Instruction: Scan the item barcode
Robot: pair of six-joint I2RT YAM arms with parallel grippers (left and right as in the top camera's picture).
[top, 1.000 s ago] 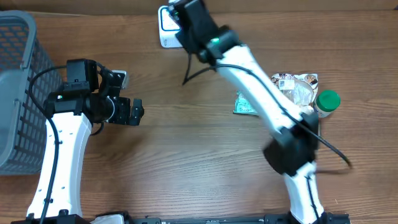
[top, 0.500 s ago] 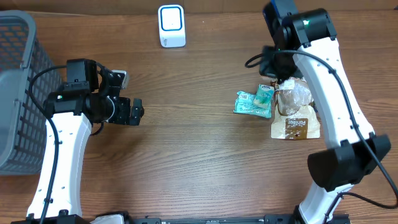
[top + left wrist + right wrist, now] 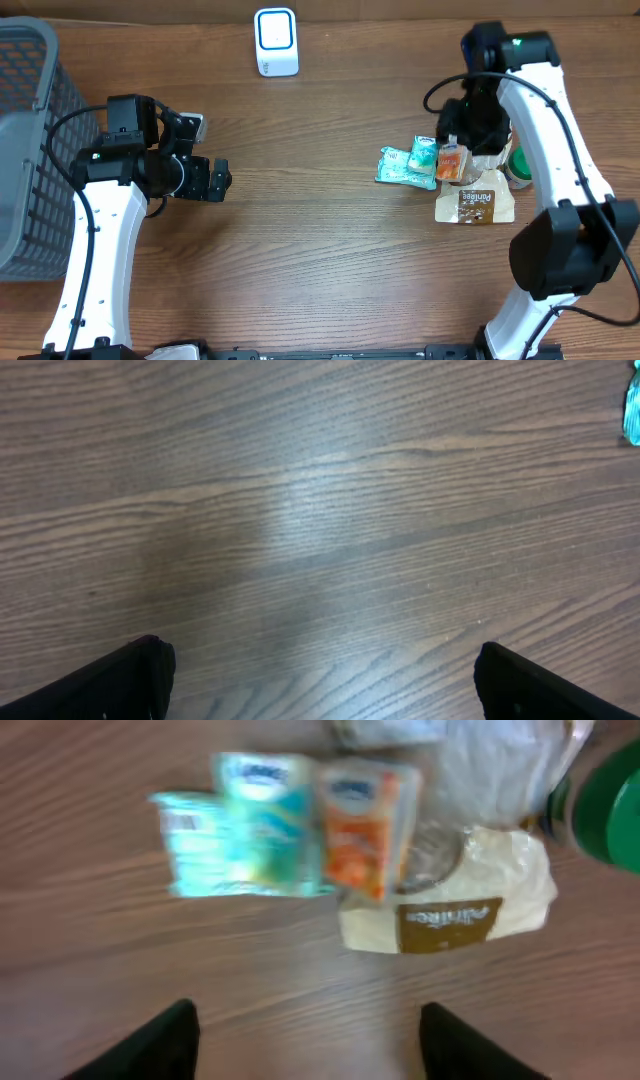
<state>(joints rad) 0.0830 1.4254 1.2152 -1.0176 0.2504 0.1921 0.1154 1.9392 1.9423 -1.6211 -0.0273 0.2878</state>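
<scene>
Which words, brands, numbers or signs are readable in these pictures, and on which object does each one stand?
No text can be read with certainty.
Bread bag: white word on a brown label, too blurred to read.
Orange packet: oval logo at the top, blurred.
Teal packet: oval logo, blurred.
Pale green packet: white patch, perhaps a barcode, unreadable.
White scanner: only a blue frame, no words visible.

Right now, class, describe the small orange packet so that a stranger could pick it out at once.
Look to the right side of the wooden table, where a small heap of groceries lies. The orange packet sits between the teal packets and the bread bag. It is the only orange thing there.
</scene>
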